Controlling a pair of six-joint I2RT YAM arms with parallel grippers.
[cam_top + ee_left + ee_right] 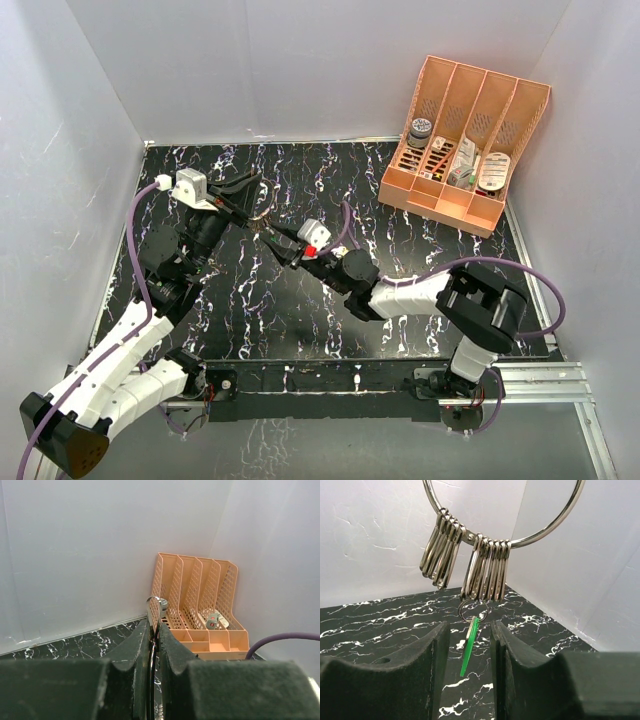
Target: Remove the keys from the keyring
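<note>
As seen from the right wrist camera, the right gripper [468, 632] sat low in the frame with its jaws at a narrow gap, not yet closed. The green key [470, 647] hung edge-on in that gap and seemed to touch neither pad. It dangled from a small ring [472, 610], which hung from one of a row of silver clips [487, 570]. The clips were strung in two bunches along the bottom of the keyring [550, 527], a big wire loop cut off by the top edge of the frame. Behind it lay the black marbled table [380, 620].

In the left wrist view, the left gripper [155, 635] had its jaws pinched tight on the keyring wire, which poked up above the tips at frame centre.

In the top view, both grippers met left of centre above the table, with the keyring between them. Farther back, in the upper right, an orange slotted organizer [465, 130] leaned near the corner of the white walls [300, 60] with small items in its compartments.
</note>
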